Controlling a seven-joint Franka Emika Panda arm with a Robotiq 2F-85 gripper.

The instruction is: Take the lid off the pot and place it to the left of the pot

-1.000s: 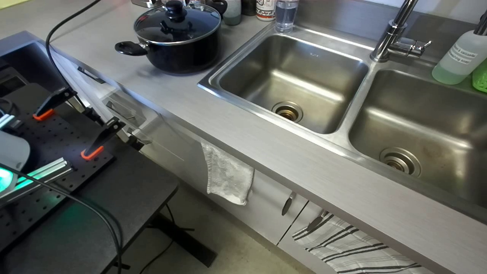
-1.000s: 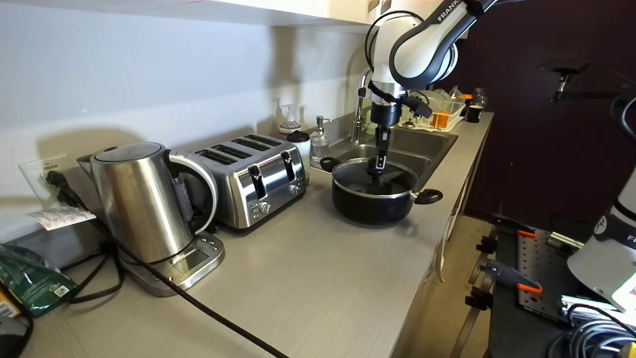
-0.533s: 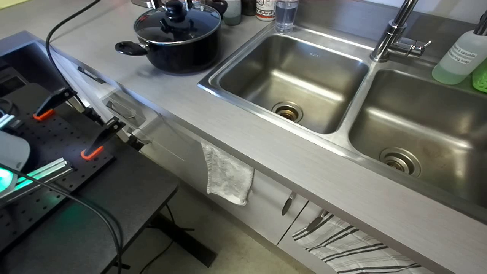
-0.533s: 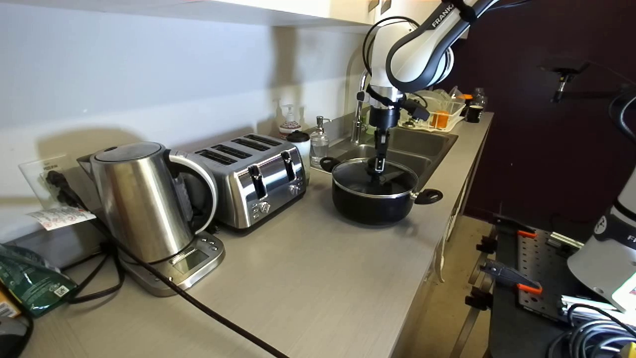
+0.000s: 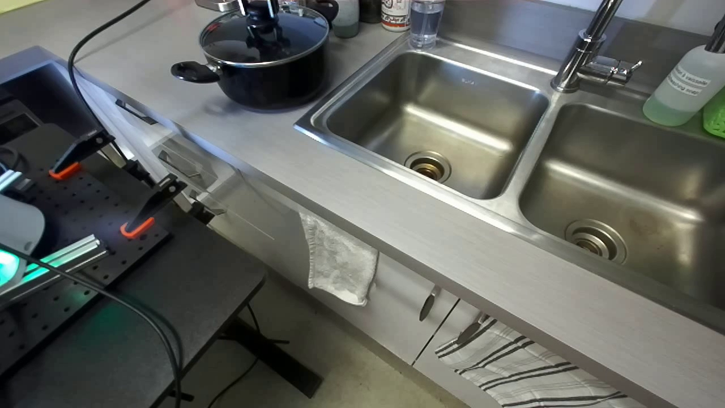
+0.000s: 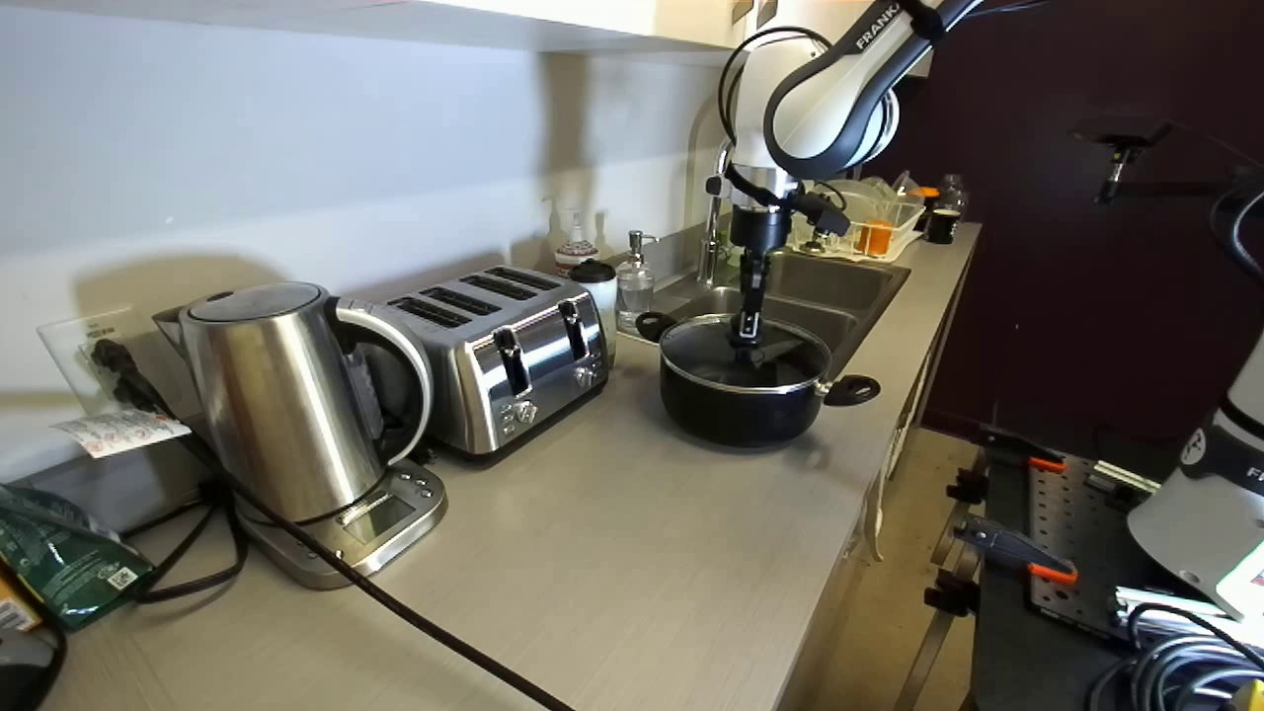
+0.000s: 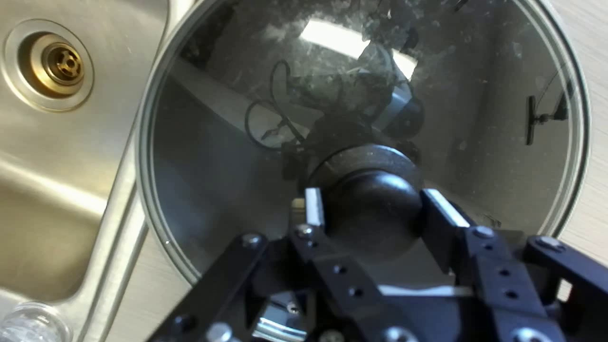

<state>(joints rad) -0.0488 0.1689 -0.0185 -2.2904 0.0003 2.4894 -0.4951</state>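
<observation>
The black pot [image 5: 272,85] stands on the counter beside the sink, in both exterior views. Its round glass lid [image 6: 696,348] with a metal rim rests level on top. From above, in the wrist view, the lid [image 7: 228,156] fills most of the picture, and its black knob [image 7: 373,209] lies between my fingers. My gripper [image 7: 374,206] points down, with a pad at each side of the knob, still closing and not yet shut on it. An exterior view shows the gripper [image 6: 749,331] over the lid's middle. The pot's inside is hidden under the dark glass.
A steel sink [image 5: 308,122] borders the pot on one side. Towards the wall stand a toaster [image 6: 533,365], a kettle [image 6: 286,415] and a soap dispenser [image 6: 634,286]. A black cable [image 6: 425,617] crosses the counter. The pot's side handle [image 6: 851,390] points to the counter's front edge.
My gripper has come down slightly onto the knob. Its fingers, wide apart half a second ago, are drawing together around it. The pot and the lid have not moved.
</observation>
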